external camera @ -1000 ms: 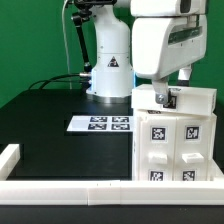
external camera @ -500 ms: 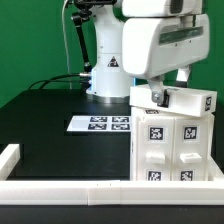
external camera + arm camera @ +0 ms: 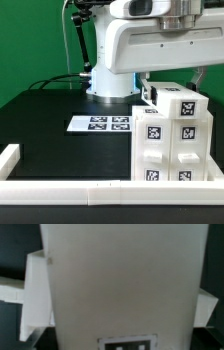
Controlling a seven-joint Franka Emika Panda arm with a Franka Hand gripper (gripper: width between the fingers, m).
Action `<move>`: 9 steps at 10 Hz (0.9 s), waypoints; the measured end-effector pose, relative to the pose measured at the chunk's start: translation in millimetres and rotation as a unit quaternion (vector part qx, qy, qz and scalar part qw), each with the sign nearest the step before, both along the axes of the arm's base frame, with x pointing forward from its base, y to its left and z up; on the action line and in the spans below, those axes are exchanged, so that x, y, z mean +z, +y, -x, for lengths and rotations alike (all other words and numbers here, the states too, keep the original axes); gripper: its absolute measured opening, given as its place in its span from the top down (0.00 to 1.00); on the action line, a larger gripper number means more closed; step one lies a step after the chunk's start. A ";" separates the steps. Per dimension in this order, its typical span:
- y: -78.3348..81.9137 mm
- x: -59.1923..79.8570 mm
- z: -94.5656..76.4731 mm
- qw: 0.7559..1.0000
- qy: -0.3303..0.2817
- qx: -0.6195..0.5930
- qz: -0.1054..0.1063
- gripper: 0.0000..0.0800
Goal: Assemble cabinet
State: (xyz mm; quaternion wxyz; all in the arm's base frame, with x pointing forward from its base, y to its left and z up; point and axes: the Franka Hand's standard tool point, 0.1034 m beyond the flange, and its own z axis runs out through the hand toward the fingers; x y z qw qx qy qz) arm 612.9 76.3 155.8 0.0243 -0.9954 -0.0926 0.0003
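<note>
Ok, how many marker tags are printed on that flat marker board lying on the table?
4, in a two-by-two block on the marker board: two in the far row and two in the near row. None seems hidden, though the exterior view is small.

Black table [image 3: 50, 125], marker board [image 3: 101, 124] flat on it, cabinet [image 3: 172, 145] standing, white border rail [image 3: 60, 190] along edge

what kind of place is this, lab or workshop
Probably a robotics lab: a white robot arm over a black table against a green backdrop, a flat white marker board, and a white plastic cabinet covered in square tags.
</note>
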 end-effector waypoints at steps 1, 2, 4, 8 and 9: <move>2.0 0.0 0.2 1.000 0.001 -0.028 0.000 0.30; 2.5 0.1 0.0 0.998 0.003 -0.069 0.000 0.30; 3.2 0.2 -0.2 0.991 0.005 -0.132 0.000 0.30; 7.4 1.2 -0.6 0.956 0.009 -0.292 -0.002 0.30; 11.4 1.1 2.3 0.935 0.008 -0.356 -0.004 0.30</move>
